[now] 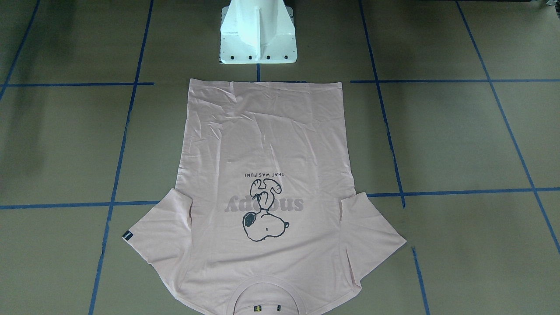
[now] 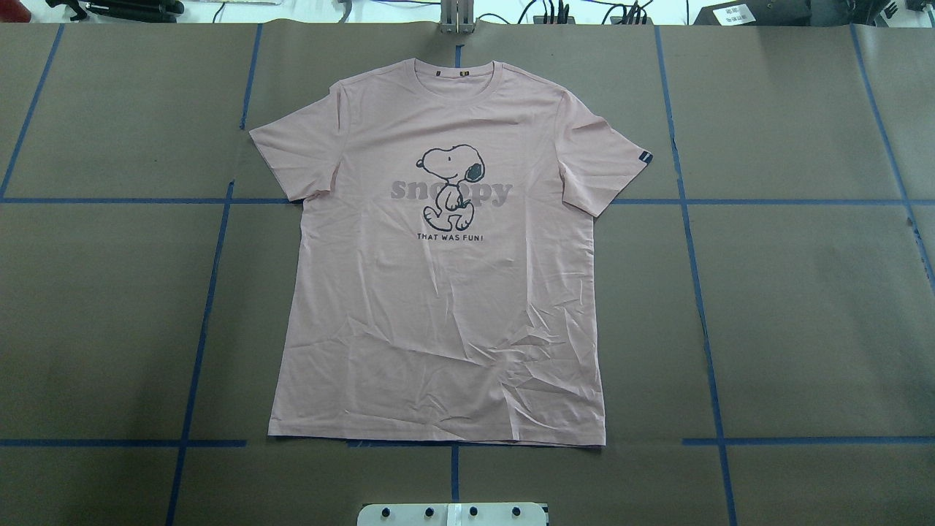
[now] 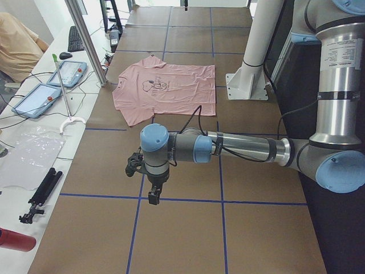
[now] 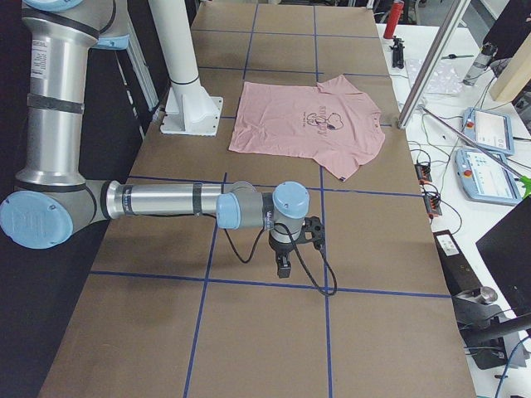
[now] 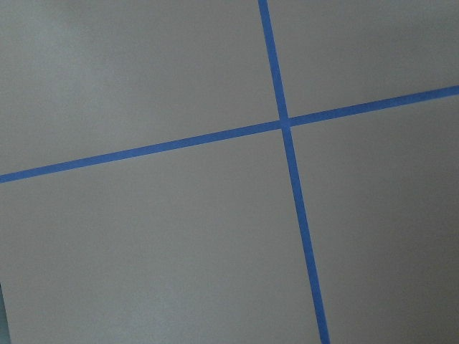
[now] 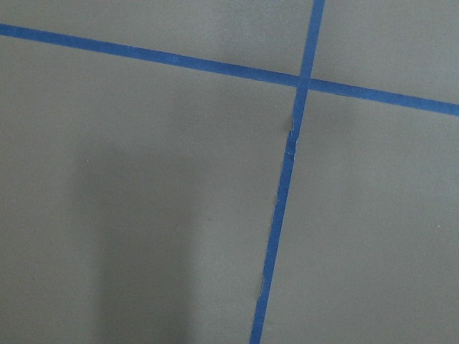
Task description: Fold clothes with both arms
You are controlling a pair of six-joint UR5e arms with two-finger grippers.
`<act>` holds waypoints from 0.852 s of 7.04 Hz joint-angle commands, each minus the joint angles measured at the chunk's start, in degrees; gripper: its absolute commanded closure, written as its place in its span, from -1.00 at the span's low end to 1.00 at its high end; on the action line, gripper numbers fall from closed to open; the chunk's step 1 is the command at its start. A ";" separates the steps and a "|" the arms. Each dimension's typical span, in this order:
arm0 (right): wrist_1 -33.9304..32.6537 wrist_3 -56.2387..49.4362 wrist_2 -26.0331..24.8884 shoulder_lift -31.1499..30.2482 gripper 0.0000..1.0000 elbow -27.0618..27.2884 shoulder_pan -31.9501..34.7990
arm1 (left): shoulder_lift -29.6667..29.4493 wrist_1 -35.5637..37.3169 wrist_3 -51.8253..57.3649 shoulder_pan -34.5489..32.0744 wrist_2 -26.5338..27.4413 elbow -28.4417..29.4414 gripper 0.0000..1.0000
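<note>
Lying flat mid-frame overhead, one pink Snoopy T-shirt ran vertically, collar at top; neither left gripper nor right gripper showed whether it was spread.

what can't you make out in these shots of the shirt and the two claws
Left claw: seen only in the exterior left view, too small; open or shut cannot be told.
Right claw: seen in the exterior right view, its tip also at the left view's top edge; same doubt.
T-shirt collar: partly cut off by the front-facing view's bottom edge.
Sleeve tag: its lettering is too small to read.
</note>
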 commanded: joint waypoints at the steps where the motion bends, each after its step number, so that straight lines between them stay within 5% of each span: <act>1: -0.03 0.13 1.16 0.46 -1.00 1.85 0.00 | 0.88 -0.23 0.56 -0.53 -4.34 -1.53 -1.00; 4: 1.89 0.04 3.52 0.28 -1.00 0.90 -0.09 | 1.41 -0.40 0.21 -0.70 -5.87 -2.78 -1.00; 6: 10.90 0.73 9.24 0.54 -1.00 -0.16 -1.13 | 1.41 -0.49 -0.05 -0.44 -5.70 -2.08 -1.00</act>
